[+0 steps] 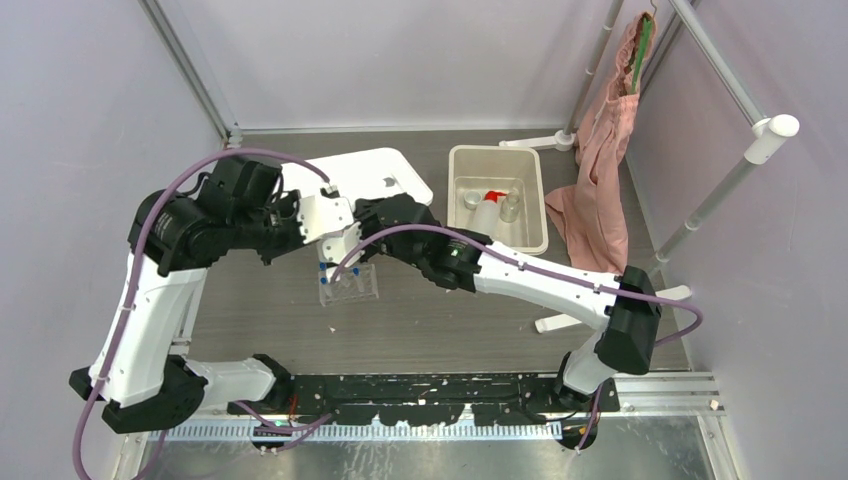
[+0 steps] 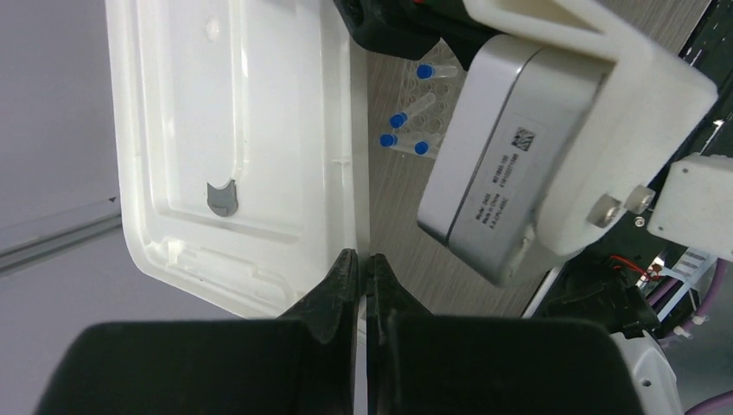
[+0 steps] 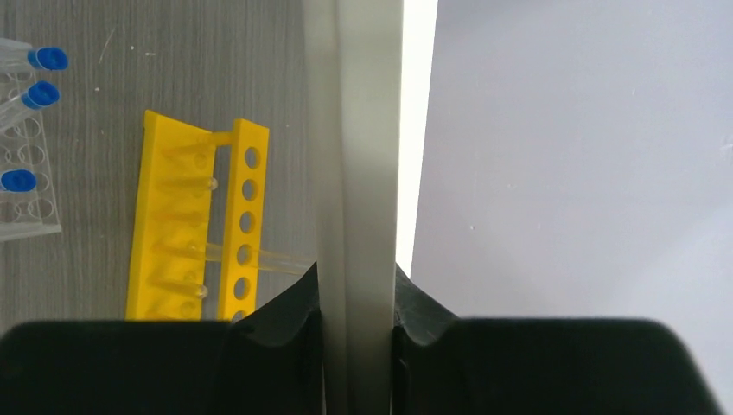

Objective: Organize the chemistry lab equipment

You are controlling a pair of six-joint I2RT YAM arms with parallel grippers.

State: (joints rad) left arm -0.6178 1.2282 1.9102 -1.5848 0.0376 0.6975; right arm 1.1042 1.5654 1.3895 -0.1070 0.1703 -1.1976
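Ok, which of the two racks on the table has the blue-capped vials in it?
The clear plastic rack, which holds the small blue-capped vials. The yellow plastic rack beside it carries only clear glass tubes, with no blue caps.

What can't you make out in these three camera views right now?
Yellow rack: near end behind the right gripper in the right wrist view; unseen under the arms from above.
Blue-capped vials: the right arm's white housing covers part of their clear rack in the left wrist view, so no count.
Beakers in the bin: too small from above to see contents.
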